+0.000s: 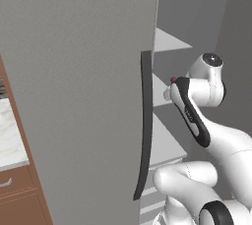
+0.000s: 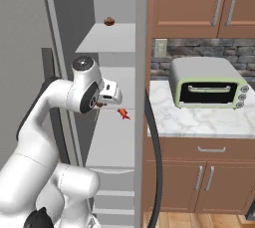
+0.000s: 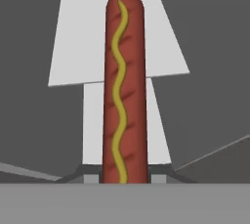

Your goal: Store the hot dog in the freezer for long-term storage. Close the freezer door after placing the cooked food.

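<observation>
My two-finger gripper (image 2: pixel 102 105) clenches the slim reddish-brown hot dog (image 3: pixel 124 88), glossy with a wavy yellow mustard line along it, pointing out from my fingers toward the white shelves (image 3: pixel 119 37) inside the open grey freezer (image 2: pixel 112 38).

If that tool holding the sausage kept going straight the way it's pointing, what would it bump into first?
Probably a white freezer shelf: the tool, shut on the hot dog, points into the open freezer at the shelves. Depth is unclear, so the grey back wall might come first.
</observation>
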